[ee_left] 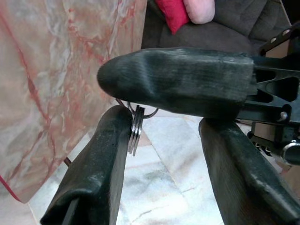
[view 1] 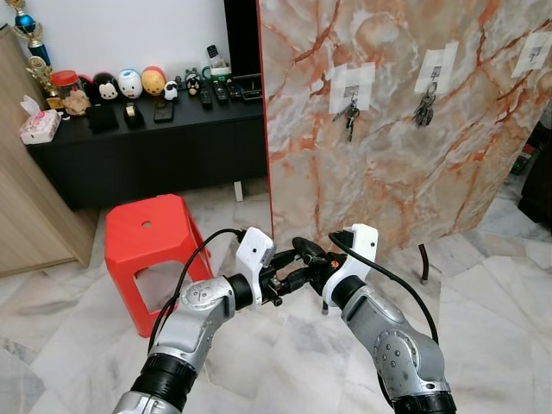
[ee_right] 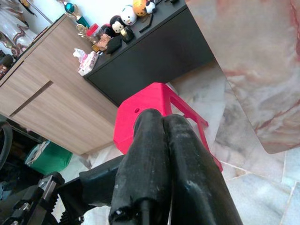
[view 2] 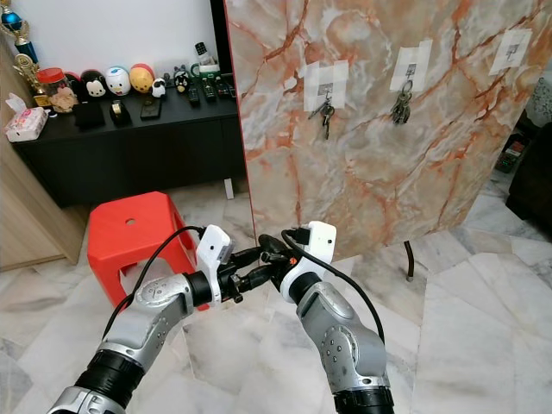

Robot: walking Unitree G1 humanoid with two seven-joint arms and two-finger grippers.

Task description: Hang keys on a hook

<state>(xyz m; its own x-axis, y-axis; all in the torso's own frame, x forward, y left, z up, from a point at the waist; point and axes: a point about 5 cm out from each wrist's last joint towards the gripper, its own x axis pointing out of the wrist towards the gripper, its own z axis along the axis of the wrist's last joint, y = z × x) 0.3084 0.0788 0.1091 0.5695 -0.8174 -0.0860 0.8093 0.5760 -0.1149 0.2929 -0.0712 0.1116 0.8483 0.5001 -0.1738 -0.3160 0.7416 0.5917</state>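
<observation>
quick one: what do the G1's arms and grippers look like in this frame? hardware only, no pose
Both arms are silver-grey metal segments with dark bands at the joints. Each wrist carries a white boxy camera housing, fed by a black cable looping along the forearm. The left gripper and right gripper each have two long black fingers with a matte, slightly textured surface and rounded tips. A small orange marking can be made out beside the right camera housing.

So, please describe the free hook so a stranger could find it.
Find the marble board right of the black cabinet. Three white-taped hooks sit near its top. The free hook is the rightmost; the other two carry keys.
</observation>
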